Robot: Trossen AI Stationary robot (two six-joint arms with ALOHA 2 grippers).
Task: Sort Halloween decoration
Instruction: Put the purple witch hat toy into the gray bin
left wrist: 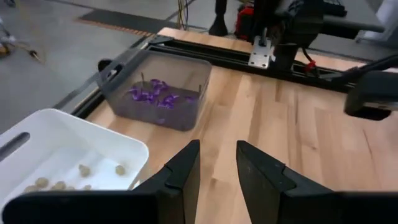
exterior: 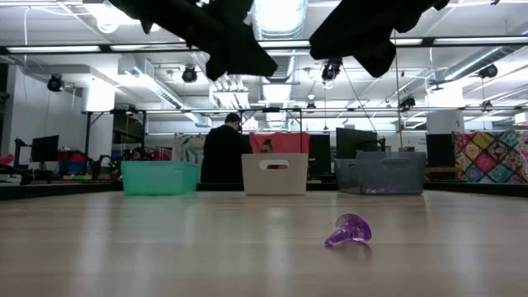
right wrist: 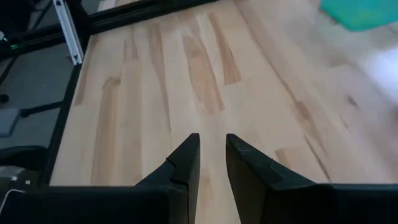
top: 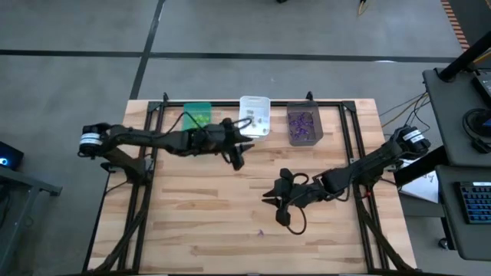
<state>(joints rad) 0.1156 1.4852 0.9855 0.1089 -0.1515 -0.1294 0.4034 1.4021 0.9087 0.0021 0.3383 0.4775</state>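
1. Because the last loose trinket [exterior: 350, 230] is tiny, light and hard, it will likely skid or roll if nudged; its flared base and narrow stem suggest a pinch across the stem or body from straight above.
2. Left gripper [left wrist: 216, 163]: fingers [left wrist: 186, 168] stand a narrow gap apart with nothing between them. It hangs above the table [top: 199, 215] just in front of the white bin [top: 255, 115], touching nothing.
3. Right gripper [right wrist: 211, 155]: fingers [right wrist: 185, 158] likewise narrowly parted and empty, poised over bare wood near the table's middle, well apart from the bins.
4. Trinket location: the purple piece lies alone on the wood toward the near edge, seen as a small speck in the high view [top: 260, 231], near the right gripper but not under it.
5. Sorted pieces: purple trinkets [left wrist: 155, 96] fill the grey bin [left wrist: 118, 87]; pale ones [left wrist: 81, 171] lie in the white bin. The green bin [top: 197, 116] sits to the left of the white bin; its contents cannot be made out.
6. Judgement: sorting appears nearly complete; the right arm is better placed for the remaining piece, which belongs with the purple ones in the grey bin.
7. Background: a person [exterior: 224, 153] stands beyond the table.
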